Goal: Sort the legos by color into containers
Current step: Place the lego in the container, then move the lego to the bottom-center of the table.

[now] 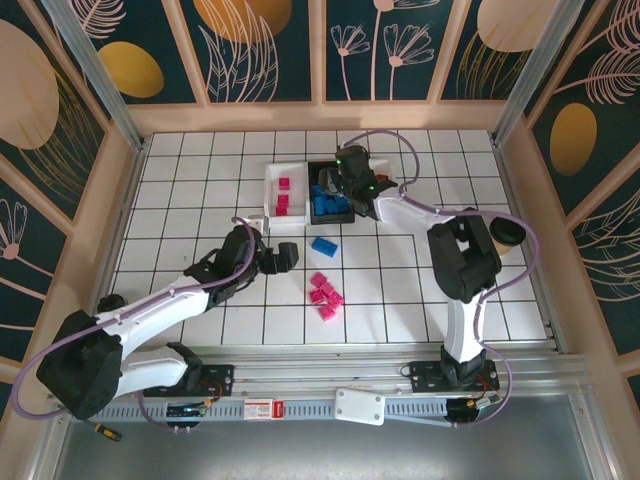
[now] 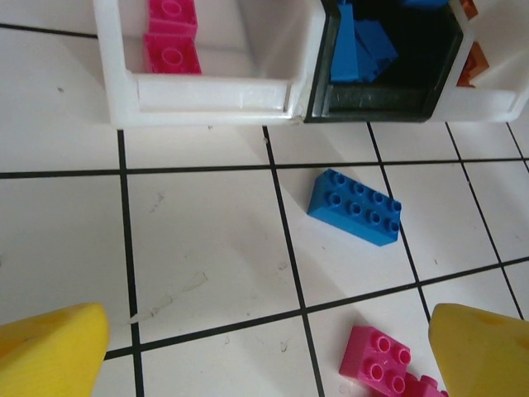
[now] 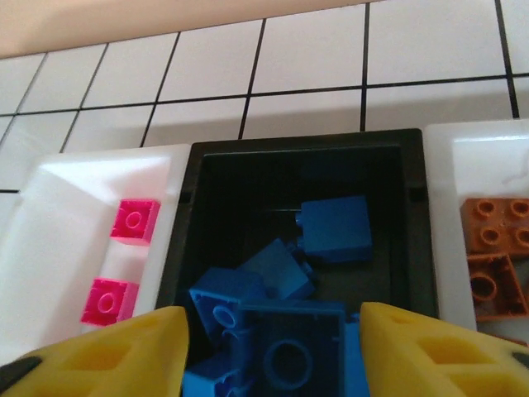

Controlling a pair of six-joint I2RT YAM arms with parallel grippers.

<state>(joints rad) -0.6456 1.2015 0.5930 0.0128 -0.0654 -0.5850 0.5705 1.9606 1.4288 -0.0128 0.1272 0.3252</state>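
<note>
The right claw [image 3: 273, 313] is hovering over the black tray [image 3: 306, 141], jaws released and gripping nothing. A blue brick [image 3: 289, 351] is lying loose between them, in the pile of blue legos [image 3: 335, 230]. Pink legos [image 3: 135, 221] are sitting in the white tray [image 3: 50, 215] to its left, and orange-brown legos [image 3: 496, 256] are sitting to its right. The left claw [image 2: 269, 322] is hanging wide open above the table [image 2: 207, 240], with a single blue lego [image 2: 355, 207] lying just ahead and pink bricks [image 2: 376, 360] lying beside its right finger.

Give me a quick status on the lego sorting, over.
Left gripper open, facing loose blue brick and pink bricks. Right gripper open over black tray, blue bricks inside. Nothing blocking the loose ones.
</note>
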